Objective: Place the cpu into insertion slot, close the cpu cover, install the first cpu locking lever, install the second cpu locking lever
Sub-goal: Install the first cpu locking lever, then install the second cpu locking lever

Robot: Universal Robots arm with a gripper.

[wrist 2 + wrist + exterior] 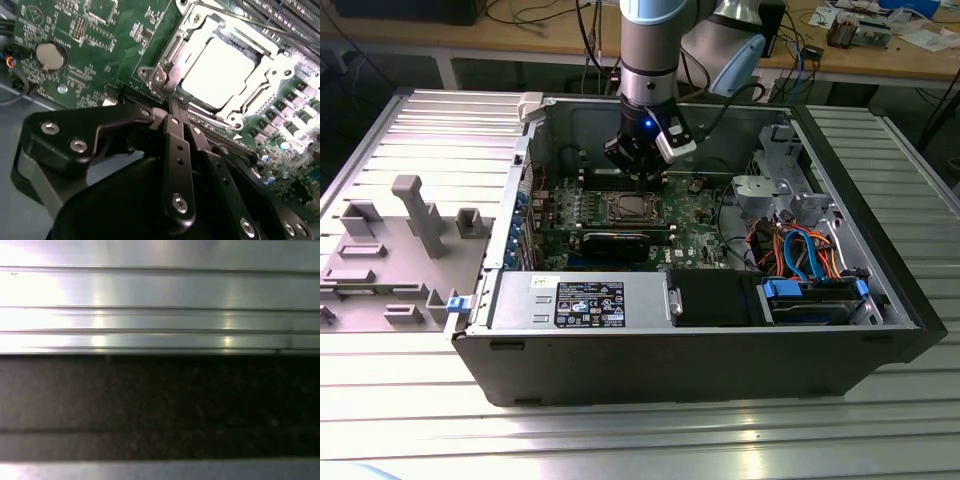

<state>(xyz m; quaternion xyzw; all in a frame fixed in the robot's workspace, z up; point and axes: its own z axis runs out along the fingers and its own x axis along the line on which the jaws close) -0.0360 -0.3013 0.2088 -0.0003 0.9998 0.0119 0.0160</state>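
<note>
The cpu (217, 70) shows its silver-grey top inside the insertion slot (635, 208) on the green motherboard (100, 60). The cpu cover (274, 62) lies flat around it, framing the chip. A thin metal lever (170, 52) runs along the socket side nearest me. My gripper (172, 107) is shut, its black fingers pressed together, with the tips at the socket's corner beside the lever's end. Whether the tips touch the lever I cannot tell. In the exterior view the gripper (642, 180) hangs just above the socket's far edge inside the open computer case (680, 350).
A black graphics card (615, 240) lies just in front of the socket. Drive cage and coloured cables (800, 250) fill the exterior view's right side of the case. A coin battery (50, 56) sits on the board. A grey fixture tray (400, 240) stands outside, left.
</note>
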